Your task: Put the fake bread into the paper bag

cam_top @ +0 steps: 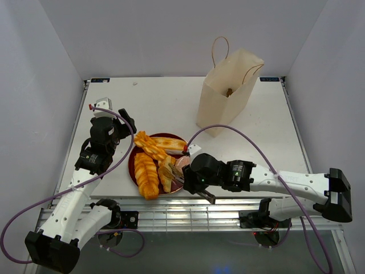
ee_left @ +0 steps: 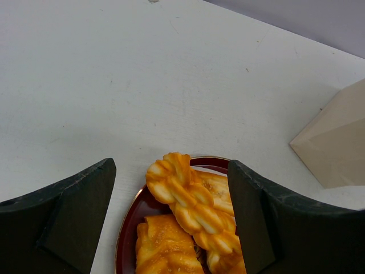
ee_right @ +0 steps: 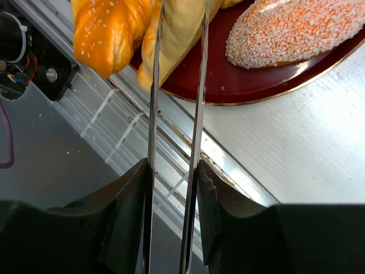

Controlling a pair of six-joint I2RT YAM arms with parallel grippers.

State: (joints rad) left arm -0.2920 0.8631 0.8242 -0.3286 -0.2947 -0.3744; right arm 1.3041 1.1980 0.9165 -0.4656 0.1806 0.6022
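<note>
The fake bread lies on a dark red plate (cam_top: pixel 134 166): glossy braided loaves (cam_top: pixel 147 176), a pale long roll (cam_top: pixel 166 174) and a pinkish-brown seeded piece (cam_top: pixel 182 162). The paper bag (cam_top: pixel 225 97) stands upright and open at the back right, with a small brown piece (cam_top: pixel 229 91) inside. My right gripper (cam_top: pixel 187 178) is shut on metal tongs (ee_right: pixel 197 114). The tongs' arms lie on either side of the pale roll (ee_right: pixel 177 28) at the plate's near edge. My left gripper (cam_top: pixel 128 129) is open and empty, just left of the plate.
The plate (ee_right: pixel 239 85) sits close to the table's near edge, with a metal rail (ee_right: pixel 171 137) and the arm bases just beyond it. White walls close in the table on three sides. A corner of the bag (ee_left: pixel 336 142) shows in the left wrist view.
</note>
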